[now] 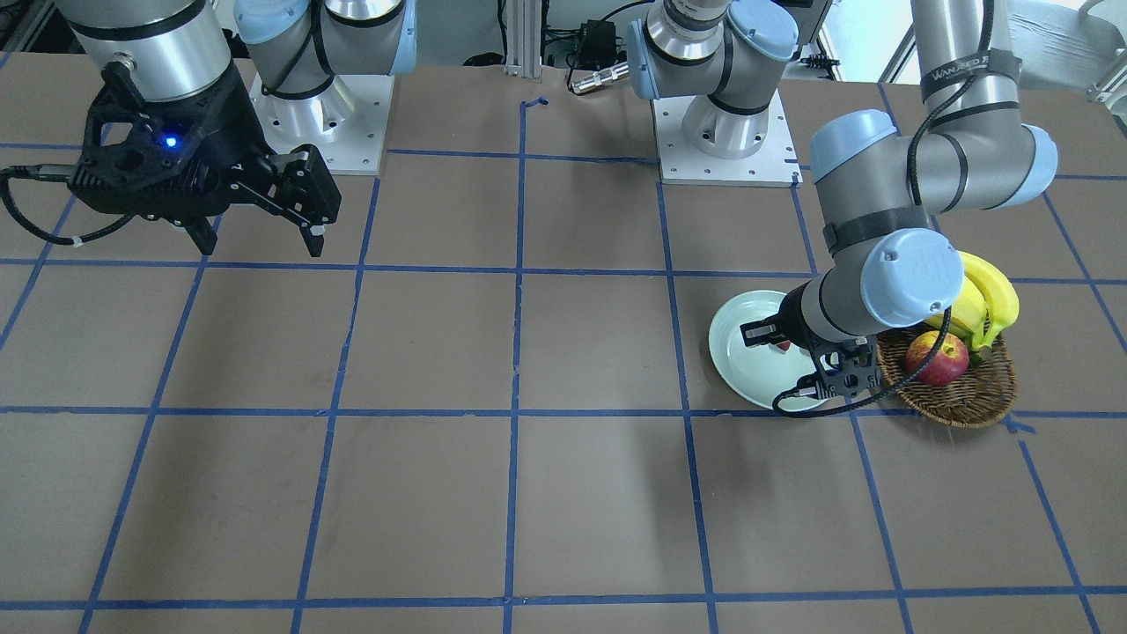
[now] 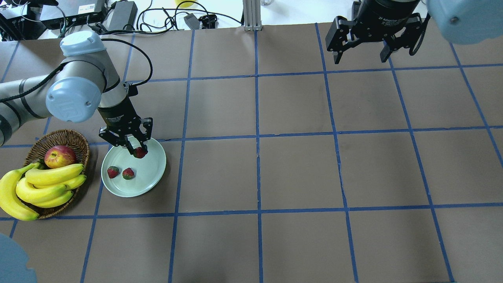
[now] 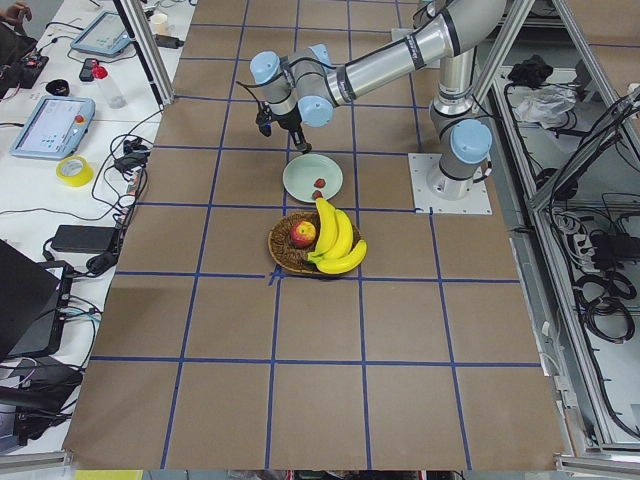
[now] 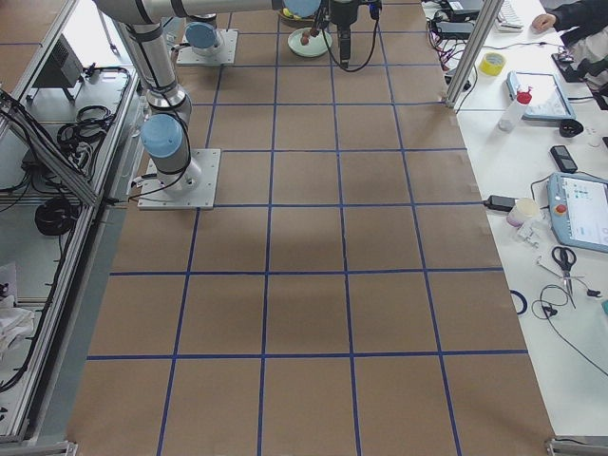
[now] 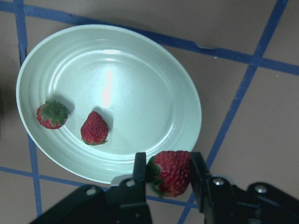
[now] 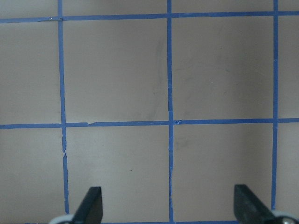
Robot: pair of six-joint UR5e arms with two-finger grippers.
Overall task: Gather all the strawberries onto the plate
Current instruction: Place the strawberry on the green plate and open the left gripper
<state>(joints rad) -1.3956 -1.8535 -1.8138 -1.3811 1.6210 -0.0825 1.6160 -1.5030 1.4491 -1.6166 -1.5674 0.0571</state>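
My left gripper (image 2: 137, 151) is shut on a red strawberry (image 2: 140, 152) and holds it over the far edge of the mint-green plate (image 2: 151, 169). In the left wrist view the held strawberry (image 5: 170, 172) sits between the two fingers, above the plate's rim (image 5: 140, 79). Two more strawberries (image 2: 113, 171) (image 2: 128, 173) lie on the plate and also show in the left wrist view (image 5: 52, 115) (image 5: 95, 128). My right gripper (image 2: 359, 59) is open and empty, high over the far right of the table, far from the plate.
A brown wicker basket (image 2: 59, 137) stands just left of the plate, holding a red-yellow apple (image 2: 59, 156) and a bunch of bananas (image 2: 43, 186). The brown table has a blue tape grid (image 2: 257, 135). Cables and boxes lie beyond the far edge.
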